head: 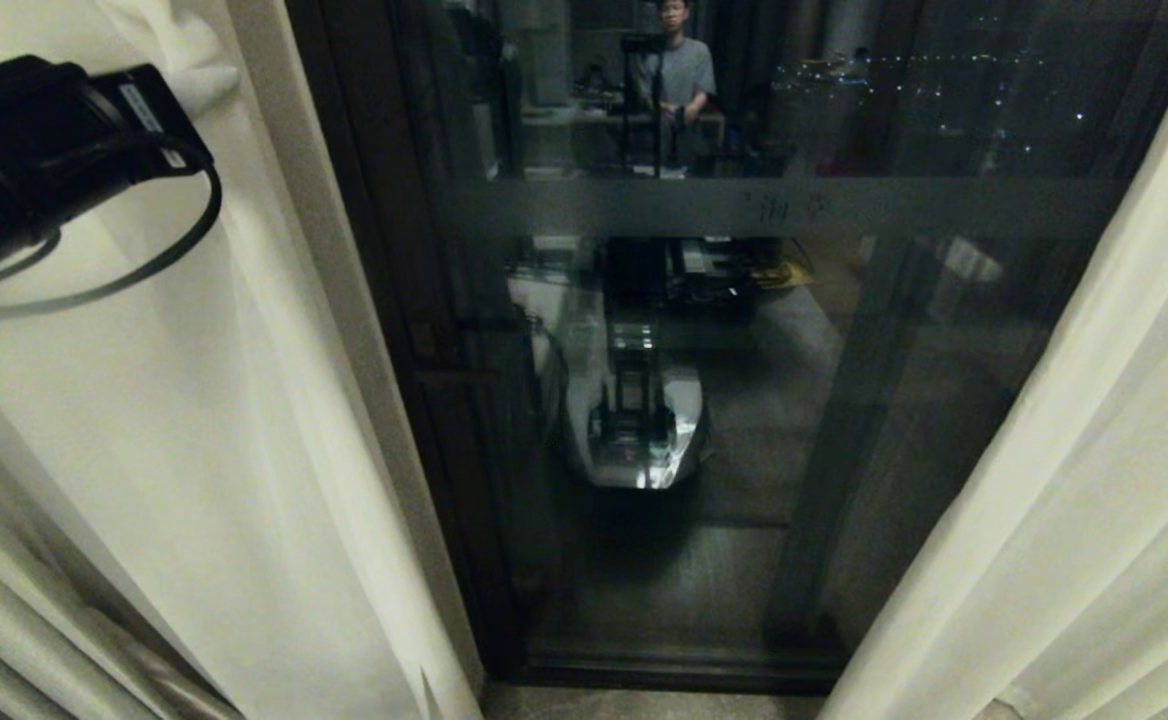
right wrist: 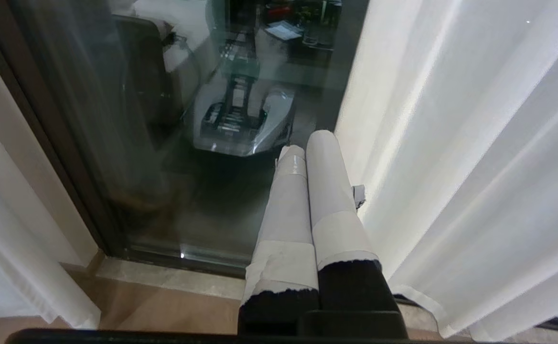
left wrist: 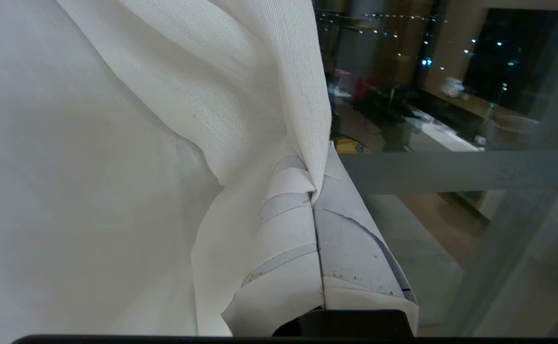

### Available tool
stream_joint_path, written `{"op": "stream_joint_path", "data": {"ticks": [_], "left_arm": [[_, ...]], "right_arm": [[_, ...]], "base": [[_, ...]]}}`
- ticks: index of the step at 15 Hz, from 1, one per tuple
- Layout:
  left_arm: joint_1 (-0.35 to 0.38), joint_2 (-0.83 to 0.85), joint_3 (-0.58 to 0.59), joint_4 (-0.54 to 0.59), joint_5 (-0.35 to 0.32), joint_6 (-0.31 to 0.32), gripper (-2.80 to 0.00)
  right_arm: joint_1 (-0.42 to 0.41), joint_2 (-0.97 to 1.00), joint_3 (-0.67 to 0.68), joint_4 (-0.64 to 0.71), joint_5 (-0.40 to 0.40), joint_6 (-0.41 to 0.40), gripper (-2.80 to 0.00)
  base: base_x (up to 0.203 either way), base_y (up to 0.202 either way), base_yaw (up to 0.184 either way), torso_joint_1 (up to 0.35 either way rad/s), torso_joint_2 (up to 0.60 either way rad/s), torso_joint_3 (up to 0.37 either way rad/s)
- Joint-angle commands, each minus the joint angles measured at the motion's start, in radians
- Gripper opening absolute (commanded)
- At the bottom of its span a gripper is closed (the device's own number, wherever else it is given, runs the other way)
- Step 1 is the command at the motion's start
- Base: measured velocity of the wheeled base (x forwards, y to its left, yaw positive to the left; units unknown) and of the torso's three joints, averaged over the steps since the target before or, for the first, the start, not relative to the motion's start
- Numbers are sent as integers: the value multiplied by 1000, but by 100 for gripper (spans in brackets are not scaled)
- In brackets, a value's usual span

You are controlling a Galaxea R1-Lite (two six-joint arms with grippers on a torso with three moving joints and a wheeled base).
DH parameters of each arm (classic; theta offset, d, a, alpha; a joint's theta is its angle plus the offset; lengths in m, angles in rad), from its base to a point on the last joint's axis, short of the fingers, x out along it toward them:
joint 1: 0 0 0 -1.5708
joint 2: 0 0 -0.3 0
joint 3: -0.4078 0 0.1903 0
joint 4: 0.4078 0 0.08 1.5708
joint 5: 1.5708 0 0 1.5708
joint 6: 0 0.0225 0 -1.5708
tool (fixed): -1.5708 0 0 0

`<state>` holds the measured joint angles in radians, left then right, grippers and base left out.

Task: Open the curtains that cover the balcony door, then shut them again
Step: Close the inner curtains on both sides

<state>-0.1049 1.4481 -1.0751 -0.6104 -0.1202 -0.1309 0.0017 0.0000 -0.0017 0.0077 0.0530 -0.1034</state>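
The curtains hang parted: a cream left panel (head: 194, 400) and a right panel (head: 1094, 450) frame the balcony door (head: 744, 560), dark-framed glass with a frosted band (head: 794, 205). My left arm's black wrist (head: 34, 160) is raised at the upper left against the left panel. In the left wrist view my left gripper (left wrist: 316, 193) is shut on the edge of the left curtain (left wrist: 241, 110), whose fabric is pinched between the taped fingertips. My right gripper (right wrist: 305, 148) is shut with nothing in it and hangs low, just beside the right curtain (right wrist: 475, 143), in front of the door glass (right wrist: 116, 143).
The glass reflects my own base (head: 634, 420) and a person (head: 679, 70) standing behind me. A pale stone threshold (right wrist: 164, 277) runs along the foot of the door. City lights (head: 944, 90) show through the upper glass.
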Motion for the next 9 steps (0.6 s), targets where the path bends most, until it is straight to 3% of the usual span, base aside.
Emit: {"op": "stream_joint_path", "data": {"ticks": [1, 3, 9], "left_arm": [[-1, 6, 0, -3, -1, -1, -280], [-2, 6, -2, -3, -1, -1, -280], [-9, 4, -2, -3, -1, -1, -280]], "right_arm": [[0, 2, 0, 0, 1, -1, -280], [0, 2, 0, 0, 1, -1, -280], [0, 2, 0, 0, 1, -1, -280]], "base": [[0, 0, 0, 0, 0, 0], [0, -39, 6, 0, 1, -1], [0, -181, 4, 1, 1, 3]]}}
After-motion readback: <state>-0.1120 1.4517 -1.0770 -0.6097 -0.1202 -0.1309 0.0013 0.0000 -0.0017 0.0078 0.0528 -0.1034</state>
